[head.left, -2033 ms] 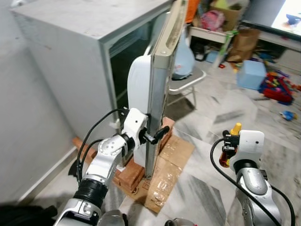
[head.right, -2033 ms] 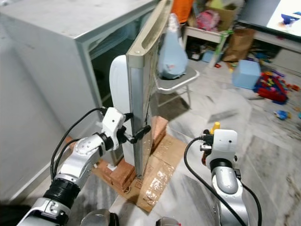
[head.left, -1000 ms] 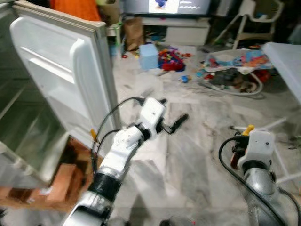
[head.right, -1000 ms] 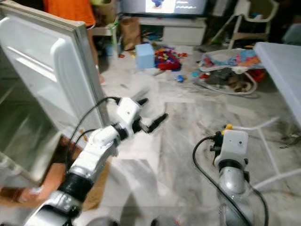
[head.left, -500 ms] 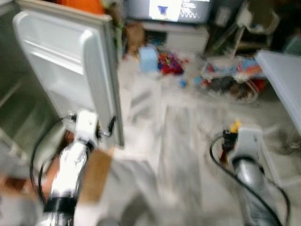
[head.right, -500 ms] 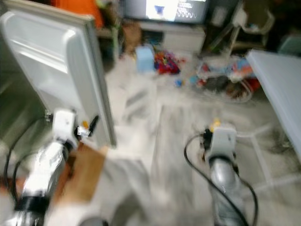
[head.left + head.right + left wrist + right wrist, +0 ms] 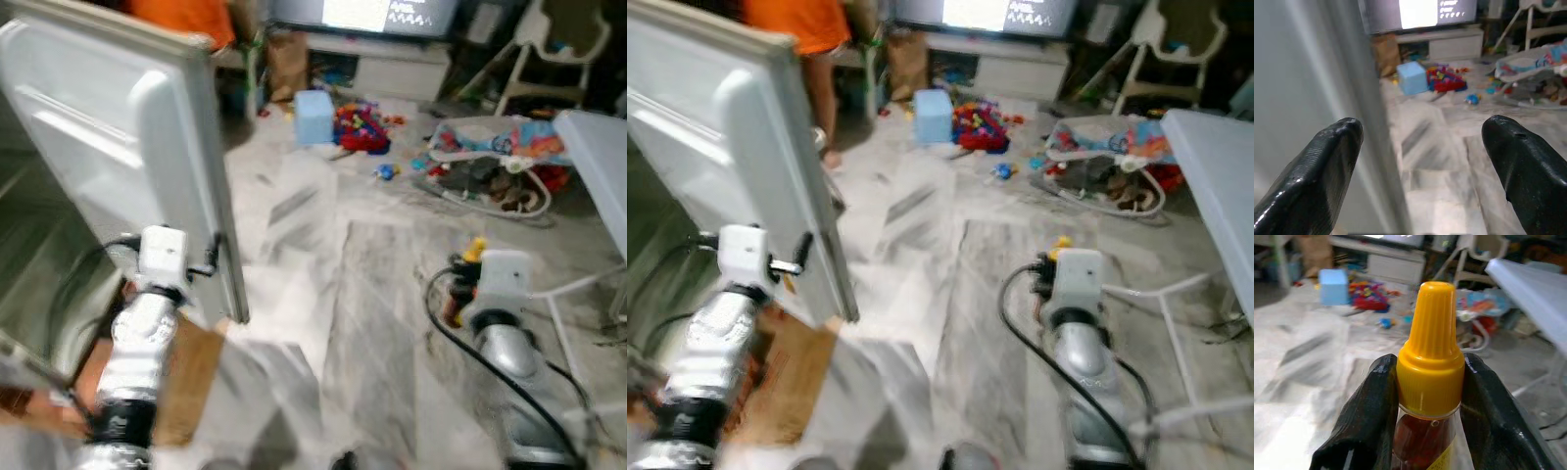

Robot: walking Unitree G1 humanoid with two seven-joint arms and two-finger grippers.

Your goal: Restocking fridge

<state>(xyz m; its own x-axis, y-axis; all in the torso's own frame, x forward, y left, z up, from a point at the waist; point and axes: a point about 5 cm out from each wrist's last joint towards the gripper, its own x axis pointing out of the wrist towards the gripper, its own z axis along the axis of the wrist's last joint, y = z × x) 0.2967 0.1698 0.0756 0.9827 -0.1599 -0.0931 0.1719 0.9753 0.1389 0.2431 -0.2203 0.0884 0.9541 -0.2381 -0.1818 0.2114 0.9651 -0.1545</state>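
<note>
Between the right claw's (image 7: 1422,396) fingers, a yellow-capped sauce bottle (image 7: 1429,367) is sitting clamped. Left, the left claw (image 7: 1420,161) is gaping beside the open fridge door (image 7: 127,137). Toys (image 7: 364,125) are littering the far marble floor (image 7: 333,284).

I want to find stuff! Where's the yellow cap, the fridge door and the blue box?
Yellow cap (image 7: 1431,338), right wrist view, its ribbed middle.
Fridge door (image 7: 108,127), left eye view, its white inner panel.
Blue box (image 7: 933,115), right eye view, its front face.

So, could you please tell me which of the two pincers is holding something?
The right pincer: its fingers clamp a yellow-capped bottle. The left pincer is open, empty, beside the fridge door.
</note>
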